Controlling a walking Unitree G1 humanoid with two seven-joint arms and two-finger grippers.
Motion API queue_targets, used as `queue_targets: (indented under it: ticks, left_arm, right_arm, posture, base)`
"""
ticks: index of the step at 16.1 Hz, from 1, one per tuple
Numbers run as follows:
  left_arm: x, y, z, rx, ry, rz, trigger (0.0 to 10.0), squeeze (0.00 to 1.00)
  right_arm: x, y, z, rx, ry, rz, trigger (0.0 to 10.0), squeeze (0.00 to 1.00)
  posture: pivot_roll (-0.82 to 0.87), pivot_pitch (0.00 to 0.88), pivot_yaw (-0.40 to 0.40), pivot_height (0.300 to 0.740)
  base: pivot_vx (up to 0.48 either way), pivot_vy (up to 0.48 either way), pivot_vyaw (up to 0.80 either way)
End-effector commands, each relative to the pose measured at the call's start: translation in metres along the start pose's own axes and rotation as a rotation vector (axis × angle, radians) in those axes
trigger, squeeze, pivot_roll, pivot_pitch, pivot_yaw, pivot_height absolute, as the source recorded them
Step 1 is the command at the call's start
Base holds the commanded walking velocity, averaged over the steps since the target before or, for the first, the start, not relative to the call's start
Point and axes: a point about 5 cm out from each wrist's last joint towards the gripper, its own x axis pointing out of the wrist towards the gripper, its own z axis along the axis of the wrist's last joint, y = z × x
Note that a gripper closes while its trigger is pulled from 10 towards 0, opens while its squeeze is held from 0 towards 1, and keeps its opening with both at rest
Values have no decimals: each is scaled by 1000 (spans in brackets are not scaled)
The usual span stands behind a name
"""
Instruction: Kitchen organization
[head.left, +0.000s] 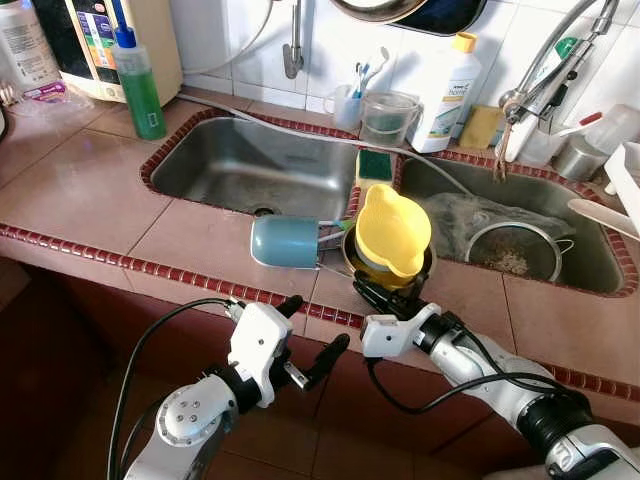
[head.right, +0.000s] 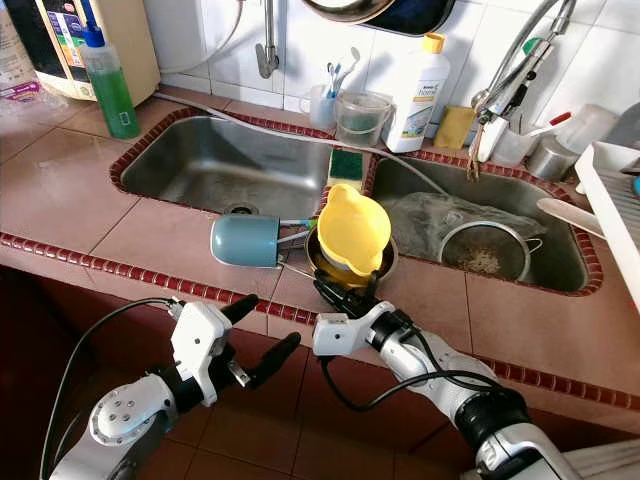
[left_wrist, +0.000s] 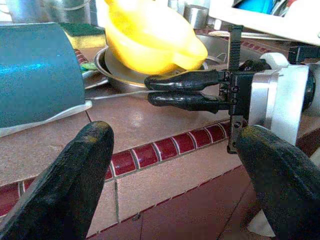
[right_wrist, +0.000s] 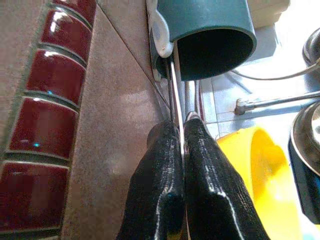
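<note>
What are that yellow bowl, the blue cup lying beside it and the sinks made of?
Yellow bowl: looks like plastic, opaque with a soft sheen. Teal cup lying on its side: probably plastic too, matte and evenly coloured. Sinks: stainless steel by the look, brushed grey with dull reflections.

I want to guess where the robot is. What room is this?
Most likely a home kitchen. There is a double steel sink set in a tiled counter, a green bottle of dish soap beside it, and dishes waiting at the edge: a teal cup on its side and a yellow bowl.
</note>
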Motion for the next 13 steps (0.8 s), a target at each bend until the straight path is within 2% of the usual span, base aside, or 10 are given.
queue_targets:
  ticks: [1, 2, 6, 7, 8, 9, 10, 12, 13]
  left_arm:
    - [1, -5, 3, 4, -5, -18, 10000, 0]
    - [1, -5, 3, 4, -4, -18, 10000, 0]
    - [1, -6, 2, 0, -4, -19, 10000, 0]
    - [1, -7, 2, -1, -4, -21, 10000, 0]
    - [1, -7, 2, -1, -4, -22, 10000, 0]
    - [1, -7, 2, -1, -5, -22, 10000, 0]
    - [2, -7, 2, -2, -5, -23, 10000, 0]
    - [2, -7, 2, -1, -5, -25, 10000, 0]
    - [2, -7, 2, -1, -5, -26, 10000, 0]
  right_arm:
    - [-9, 17, -1, -13, 0, 112, 9725, 0]
    - [-9, 18, 0, -22, -7, 121, 10000, 0]
    - [-9, 20, 0, -80, -19, 134, 10000, 0]
    - [-9, 19, 0, -67, -13, 122, 10000, 0]
    - [-9, 19, -3, 0, 14, 133, 10000, 0]
    - [-8, 16, -4, 17, 19, 114, 10000, 357]
    - [-8, 13, -5, 51, 30, 97, 10000, 1000]
    - [-7, 13, -4, -19, 13, 97, 10000, 1000]
    - [-7, 14, -3, -41, 2, 101, 10000, 706]
  posture:
    - [-56, 86, -74, 740]
    - [-57, 86, -74, 740]
    - [-57, 85, -73, 740]
    - [-57, 85, -73, 740]
    - [-56, 82, -73, 740]
    - [-56, 81, -74, 740]
    - [-56, 79, -72, 740]
    - [-58, 78, -70, 740]
    - [-58, 78, -70, 740]
  base:
    - [0, 0, 0]
    - [0, 0, 0]
    - [0, 0, 0]
    - [0, 0, 0]
    - [0, 0, 0]
    - [0, 0, 0]
    - [0, 0, 0]
    - [0, 0, 0]
    - [0, 0, 0]
